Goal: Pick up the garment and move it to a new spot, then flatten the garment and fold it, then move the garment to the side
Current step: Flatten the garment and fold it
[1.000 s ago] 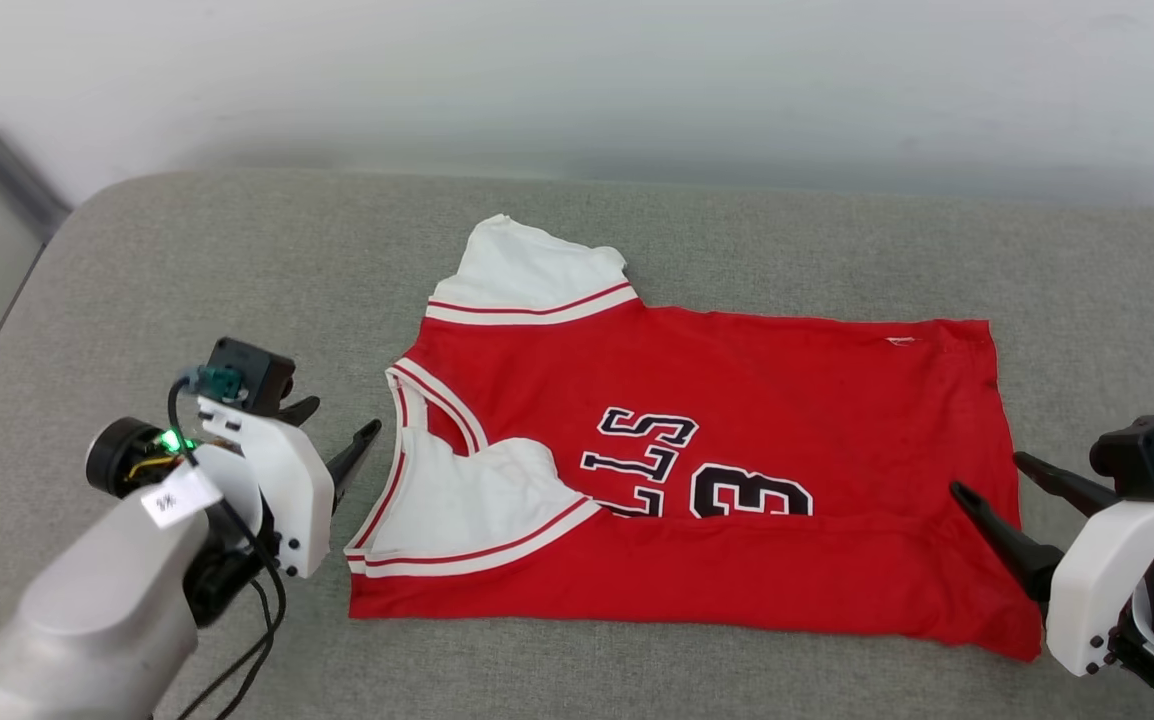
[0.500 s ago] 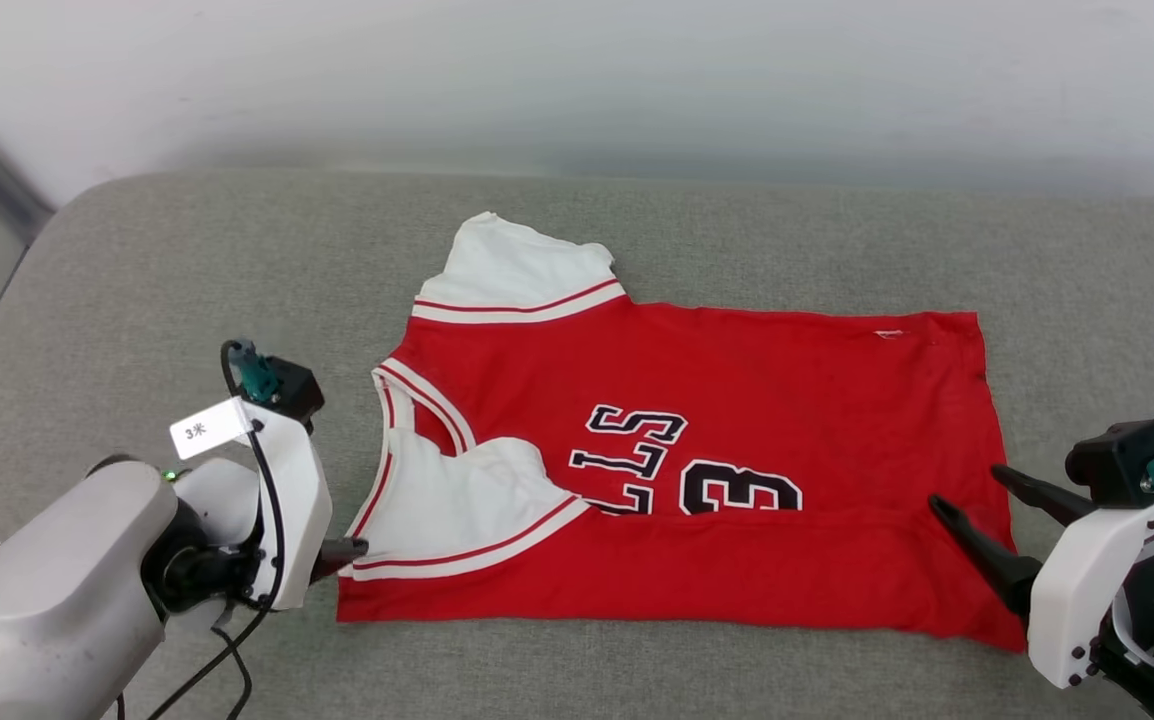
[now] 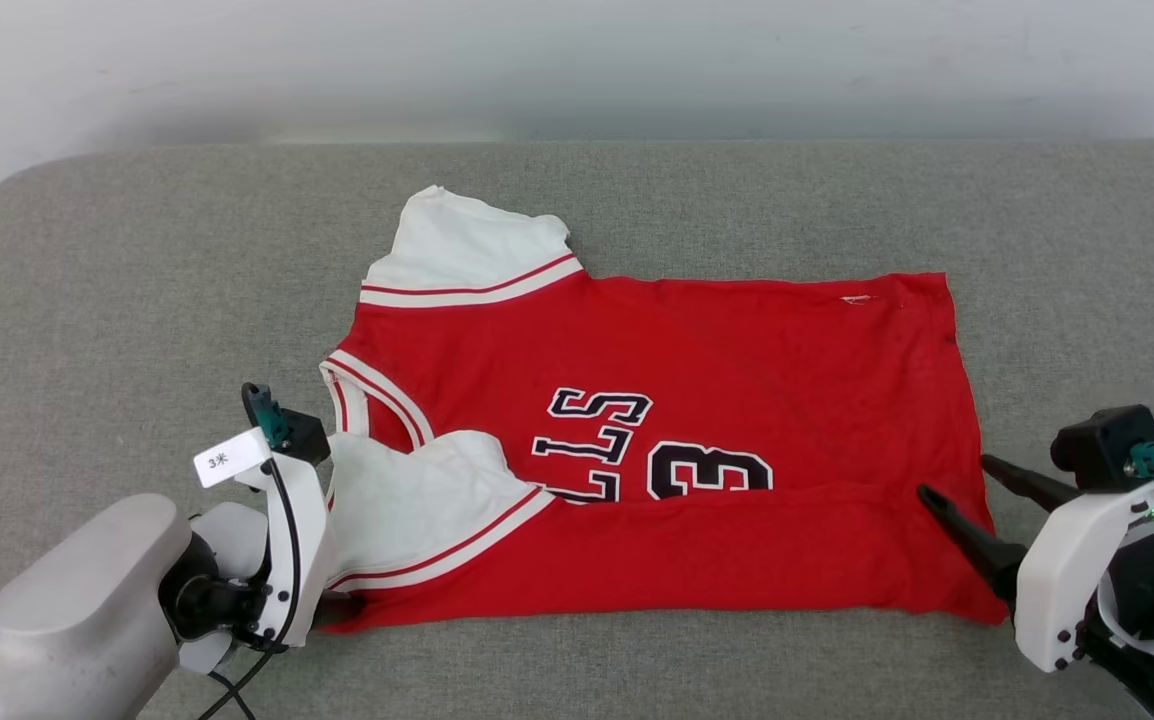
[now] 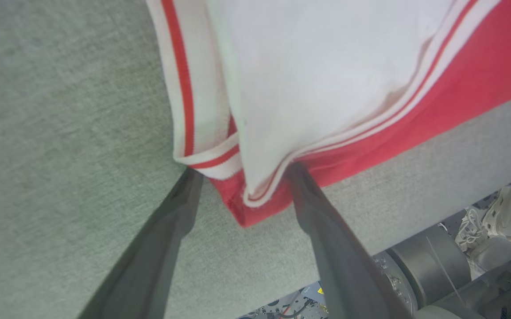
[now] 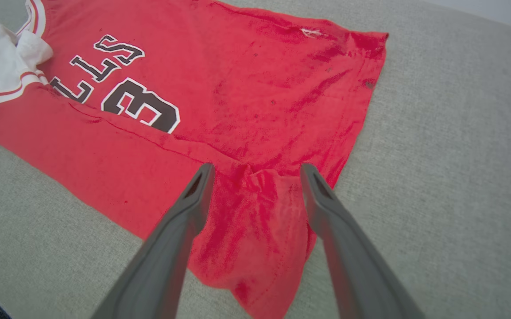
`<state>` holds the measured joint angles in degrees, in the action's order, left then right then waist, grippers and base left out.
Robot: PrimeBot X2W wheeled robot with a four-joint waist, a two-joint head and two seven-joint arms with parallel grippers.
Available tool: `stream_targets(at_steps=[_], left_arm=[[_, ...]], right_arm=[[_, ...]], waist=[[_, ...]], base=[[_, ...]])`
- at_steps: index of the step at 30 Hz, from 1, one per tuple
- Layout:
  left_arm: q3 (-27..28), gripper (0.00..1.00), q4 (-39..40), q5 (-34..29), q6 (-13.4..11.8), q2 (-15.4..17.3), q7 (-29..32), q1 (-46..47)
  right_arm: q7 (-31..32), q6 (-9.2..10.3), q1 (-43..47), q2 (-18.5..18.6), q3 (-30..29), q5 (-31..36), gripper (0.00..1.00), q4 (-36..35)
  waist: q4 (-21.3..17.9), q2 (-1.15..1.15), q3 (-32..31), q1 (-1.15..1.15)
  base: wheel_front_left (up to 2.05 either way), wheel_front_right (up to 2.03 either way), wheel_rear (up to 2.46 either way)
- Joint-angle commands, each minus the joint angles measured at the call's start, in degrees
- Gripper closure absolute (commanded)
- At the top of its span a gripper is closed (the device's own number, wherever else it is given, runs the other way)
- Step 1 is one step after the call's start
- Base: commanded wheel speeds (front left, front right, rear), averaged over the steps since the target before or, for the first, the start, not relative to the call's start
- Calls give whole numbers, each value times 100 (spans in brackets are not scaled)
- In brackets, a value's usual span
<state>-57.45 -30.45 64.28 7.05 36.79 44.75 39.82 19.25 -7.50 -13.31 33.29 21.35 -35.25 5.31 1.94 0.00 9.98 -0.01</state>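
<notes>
The garment (image 3: 697,350), a red jersey with white sleeves and a black "3", lies spread on the grey cushion (image 3: 137,280). Its near long edge is folded up over the lower half of the lettering. My left gripper (image 3: 337,603) is at the garment's near left corner (image 4: 255,208), and in the left wrist view it (image 4: 244,170) is open with one finger on each side of that corner. My right gripper (image 3: 957,477) hovers open over the near right corner. In the right wrist view the garment (image 5: 220,97) lies below and my right gripper (image 5: 256,168) spans rumpled hem cloth.
A pale wall (image 3: 577,60) rises behind the cushion. The cushion's front edge (image 4: 415,221) runs just beside the left gripper, with grey machine parts (image 4: 432,261) and floor below it. Bare cushion (image 5: 459,133) lies to the right of the garment.
The head camera has shifted, so the whole scene sits further left and higher. My left gripper turned and came down from beside the collar to the near left corner. The right gripper stayed at its corner.
</notes>
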Motion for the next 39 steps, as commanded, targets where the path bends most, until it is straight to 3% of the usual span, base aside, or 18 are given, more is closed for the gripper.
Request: stream_targets(at_steps=[1, 5, 10, 17, 21, 27, 34, 39], left_arm=[[-189, 100, -136, -22, 11, -172, -16, -260], [-283, 100, -72, -64, 27, -225, -117, -237], [-504, 100, 353, -190, 39, -27, -338, -120], [-700, 100, 880, -219, 33, 275, -549, 54], [-809, 100, 1028, -279, 33, 348, -622, 181], [-898, 100, 1137, -301, 33, 340, -745, 370], [-958, 100, 1153, -286, 31, 367, -882, 512], [-1005, 100, 1132, -248, 31, 382, -1001, 525]], right_arm=[[-5, 2, -131, 17, 3, -24, 0, 24], [25, 2, -268, 144, 3, -25, 0, 21], [445, 2, -578, 548, 186, -26, 0, -101], [2089, 3, -1040, 1168, 636, -465, 0, -221], [3046, 3, -1247, 1310, 845, -716, 0, -98], [3612, 2, -1272, 1112, 1006, -830, 0, 316], [3513, 2, -994, 703, 1259, -924, 0, 735], [3380, -14, -614, 404, 1790, -1038, 0, 991]], waist=[[-17, 0, 16, 1], [5, 0, -41, 1], [62, 0, -200, 1], [161, 0, -334, 1], [228, 0, -274, 1], [320, 0, -78, 1], [371, 0, 123, 1], [379, 0, 202, 1]], base=[[0, 0, 0], [0, 0, 0], [0, 0, 0], [0, 0, 0], [0, 0, 0], [0, 0, 0], [0, 0, 0], [0, 0, 0]])
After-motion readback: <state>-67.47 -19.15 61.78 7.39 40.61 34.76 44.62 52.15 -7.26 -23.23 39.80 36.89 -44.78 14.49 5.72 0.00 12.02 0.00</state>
